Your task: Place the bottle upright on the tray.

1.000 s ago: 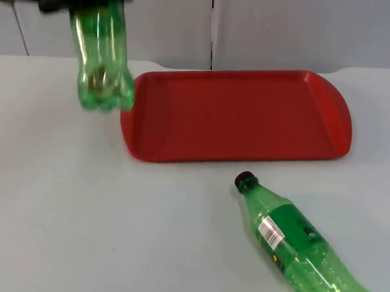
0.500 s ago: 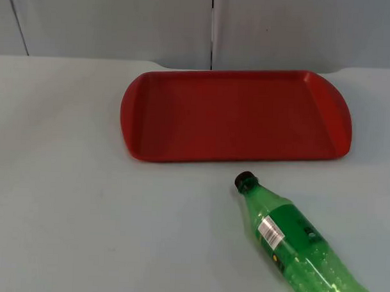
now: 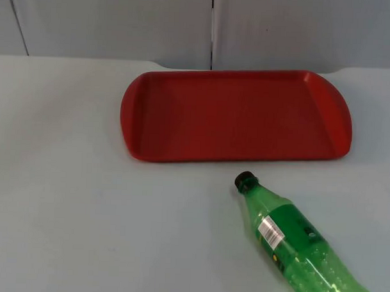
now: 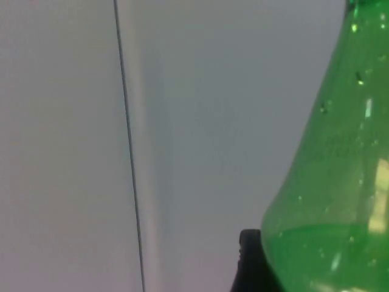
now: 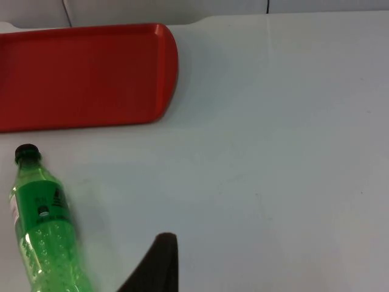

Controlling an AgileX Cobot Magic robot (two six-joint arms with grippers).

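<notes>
— What were the left jaws doing?

— The left gripper (image 4: 249, 255) was raised in front of the grey partition wall (image 4: 61, 121), and its jaws were pinching a green plastic bottle. This held bottle (image 4: 331, 182) lay right against the black fingertip, with its wide body close to the wrist camera. It had droplets on the inside, and a seam of the wall ran behind it.

— And the right side?

— The right gripper (image 5: 159, 261) hung over the white bench (image 3: 84, 212), facing down onto it. Its jaws were spread wide. It held nothing that I could see and it touched nothing.

— Where was the bottle for the task?

— A second green bottle was on its side on the bench, off the tray. This lying bottle (image 3: 294, 245) had a green label with a white barcode patch. Its black cap (image 3: 245, 180) pointed toward the tray's near rim, close to it but apart. Its base pointed away from the tray, toward the bench's near edge on the right arm's side. The right gripper was well above that bottle and apart from it.

— And the tray?

— The red tray (image 3: 234, 115) sat flat on the bench, its long side parallel to the wall and its far rim close to it.
</notes>
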